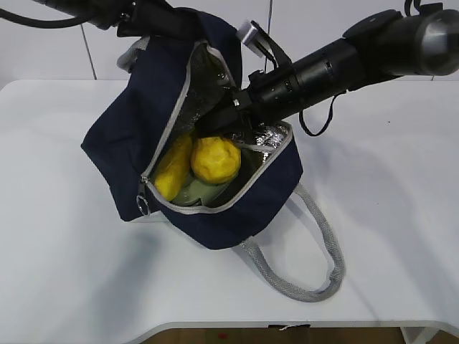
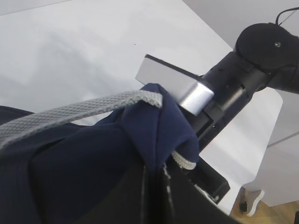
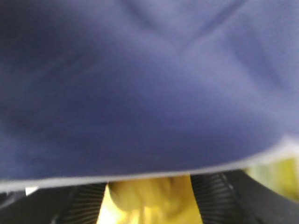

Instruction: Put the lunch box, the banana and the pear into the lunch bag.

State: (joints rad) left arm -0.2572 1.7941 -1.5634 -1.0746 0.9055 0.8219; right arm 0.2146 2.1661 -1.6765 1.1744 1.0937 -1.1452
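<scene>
- Left gripper (image 2: 154, 140) — pinched on the lunch bag (image 1: 129, 143) flap, holding it up.
- Right gripper (image 1: 215, 123) — fingers spread, inside the bag above the pear (image 1: 214, 160).
- Banana (image 1: 174, 166) and pear lie on the lunch box (image 1: 195, 192) in the bag.

This looks like a robot test room or lab rather than a home. A plain white tabletop (image 1: 64, 215) with rounded corners carries just one thing, a lunch bag (image 1: 129, 143), and two black robot arms (image 1: 337, 64) reach in over it from behind. The wall (image 1: 43, 57) at the back is bare, pale panelling with a thin seam. Past the tabletop's edge, a strip of wood-coloured floor (image 2: 268, 212) shows.
</scene>
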